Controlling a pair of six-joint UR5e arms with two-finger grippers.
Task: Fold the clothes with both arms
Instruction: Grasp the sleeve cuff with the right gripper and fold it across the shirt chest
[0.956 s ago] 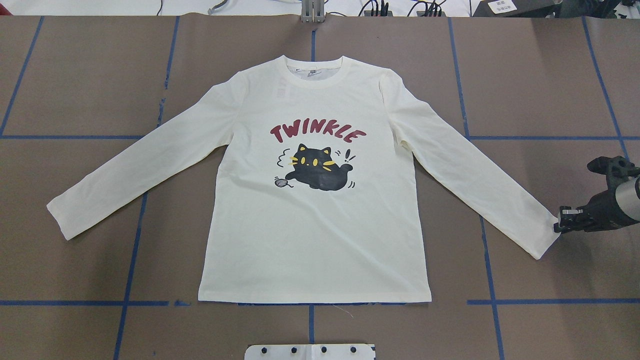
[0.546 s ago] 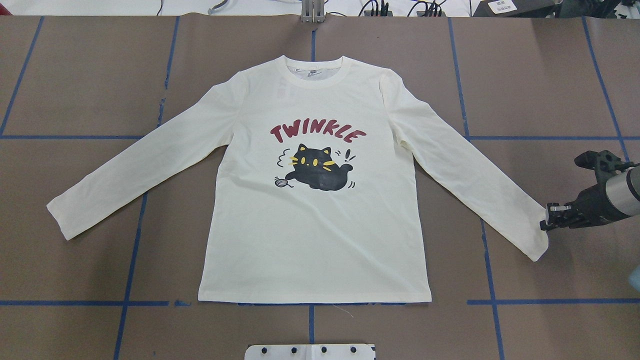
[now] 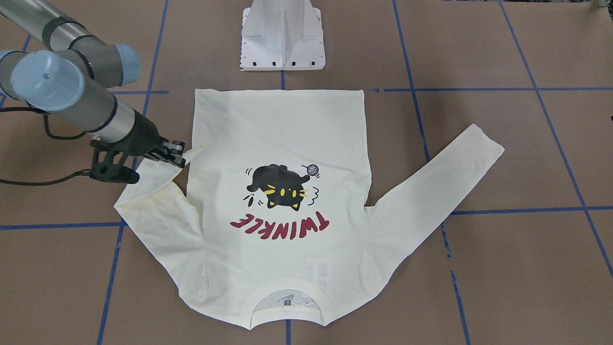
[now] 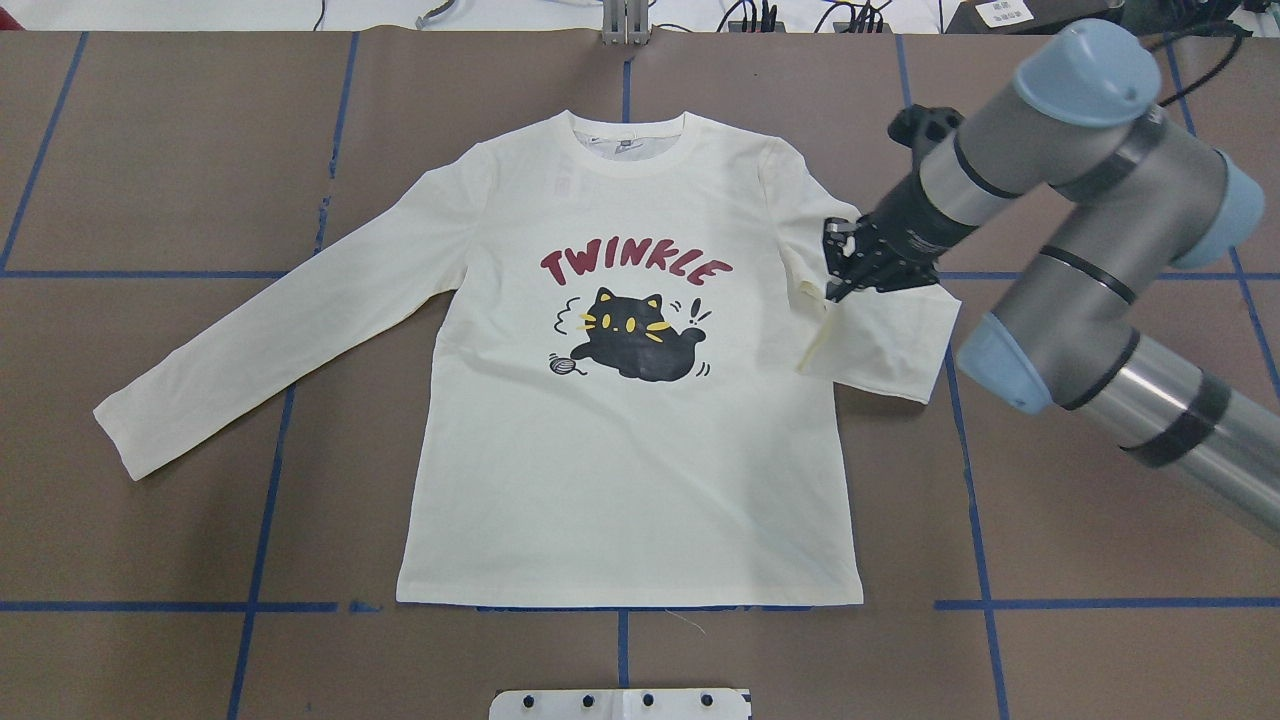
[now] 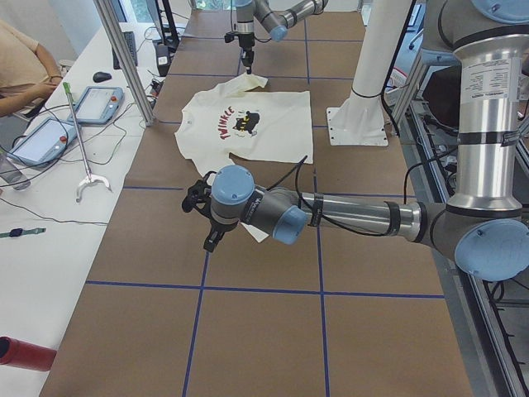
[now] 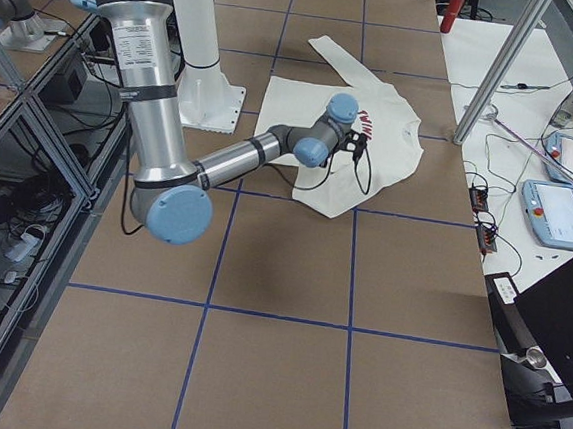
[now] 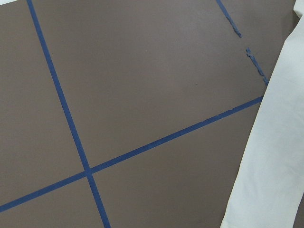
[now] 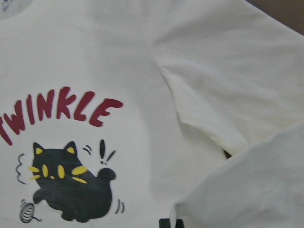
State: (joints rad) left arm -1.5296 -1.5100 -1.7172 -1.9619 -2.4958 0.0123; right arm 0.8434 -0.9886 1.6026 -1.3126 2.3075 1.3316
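1. Lying face-up on the table (image 4: pixel 150 450), the T-shirt (image 4: pixel 620 480) had its right-side sleeve (image 4: pixel 885 345) doubled back toward the chest.
2. Right gripper (image 4: pixel 836 280) was clamped on the cuff (image 3: pixel 192 153). Judged step: first sleeve fold. Next move: carry the cuff across the body and let go.
3. Front and top views showed the pinched cuff corner.
4. Left gripper (image 5: pixel 201 219) appeared only in the left side view, open and empty.

right arm (image 4: pixel 1090 255) and left arm (image 5: pixel 355 217): grey tubes, light-blue joint caps (image 4: pixel 1085 60), black end effectors (image 4: pixel 838 268), cables (image 3: pixel 28 182).

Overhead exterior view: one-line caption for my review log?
Right black two-finger gripper grips the cuff of the cream long-sleeved cat-print T-shirt, sleeve doubled back toward the body.
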